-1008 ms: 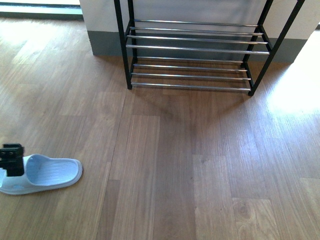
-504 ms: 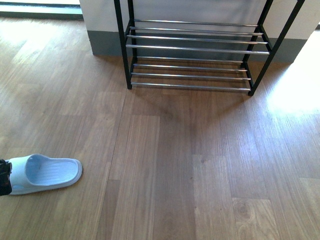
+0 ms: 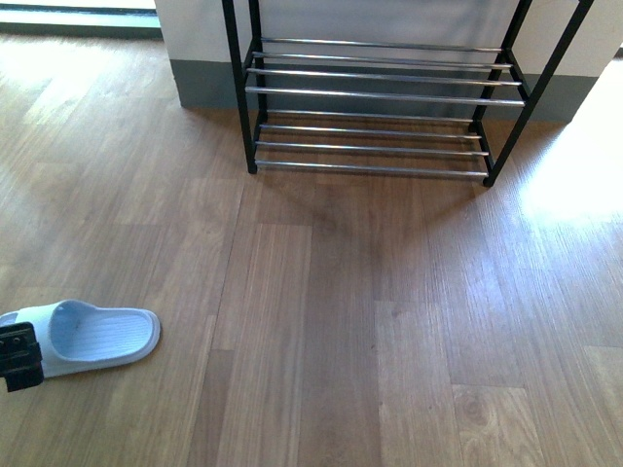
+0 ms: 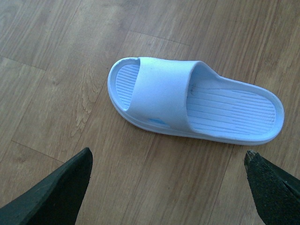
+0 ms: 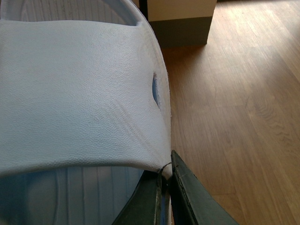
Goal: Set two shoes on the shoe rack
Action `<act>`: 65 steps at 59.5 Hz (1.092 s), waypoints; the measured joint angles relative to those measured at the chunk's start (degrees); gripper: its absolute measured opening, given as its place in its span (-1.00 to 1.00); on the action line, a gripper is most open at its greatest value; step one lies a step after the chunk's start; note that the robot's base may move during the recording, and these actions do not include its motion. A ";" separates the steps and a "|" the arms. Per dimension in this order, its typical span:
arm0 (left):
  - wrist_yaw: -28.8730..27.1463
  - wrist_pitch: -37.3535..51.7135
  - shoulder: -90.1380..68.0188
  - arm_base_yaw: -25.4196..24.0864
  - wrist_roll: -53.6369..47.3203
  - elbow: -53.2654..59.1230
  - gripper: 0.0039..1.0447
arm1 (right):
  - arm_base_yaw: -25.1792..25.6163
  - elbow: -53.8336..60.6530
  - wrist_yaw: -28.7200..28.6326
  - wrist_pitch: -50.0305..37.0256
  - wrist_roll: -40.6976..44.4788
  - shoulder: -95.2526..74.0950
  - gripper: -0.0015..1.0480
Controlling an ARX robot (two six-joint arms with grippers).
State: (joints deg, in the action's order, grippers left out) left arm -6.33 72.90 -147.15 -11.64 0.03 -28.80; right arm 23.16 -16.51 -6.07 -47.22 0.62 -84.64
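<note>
Left end effector (image 3: pixel 19 358) lower beside slipper (image 3: pixel 95 336)

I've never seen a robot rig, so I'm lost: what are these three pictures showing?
This robot has two arms, each ending in a gripper. The wide picture comes from a camera on its body: a wooden floor, a shoe rack by the wall, one pale slipper lying at the left. The other two come from cameras on the wrists. The left gripper hangs open close to that slipper. The right gripper is shut on the edge of a second slipper, seen very close.
</note>
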 joint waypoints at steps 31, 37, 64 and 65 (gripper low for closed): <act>0.37 -7.82 39.21 9.20 2.93 15.85 0.83 | 0.00 0.00 0.00 0.00 0.00 0.00 -0.97; 1.25 -8.94 36.44 7.52 2.82 13.81 0.83 | 0.00 0.00 -0.09 0.00 0.00 0.00 -0.97; 0.28 -22.73 35.01 11.85 1.38 -1.57 0.83 | 0.02 0.00 -0.07 0.00 -0.02 0.00 -0.97; -1.33 -24.76 32.85 11.85 1.33 -4.48 0.83 | 0.02 0.00 0.02 0.00 0.00 0.00 -0.97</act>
State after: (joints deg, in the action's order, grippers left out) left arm -7.66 48.14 -114.30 0.21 1.37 -33.28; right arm 23.18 -16.51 -6.04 -47.22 0.62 -84.64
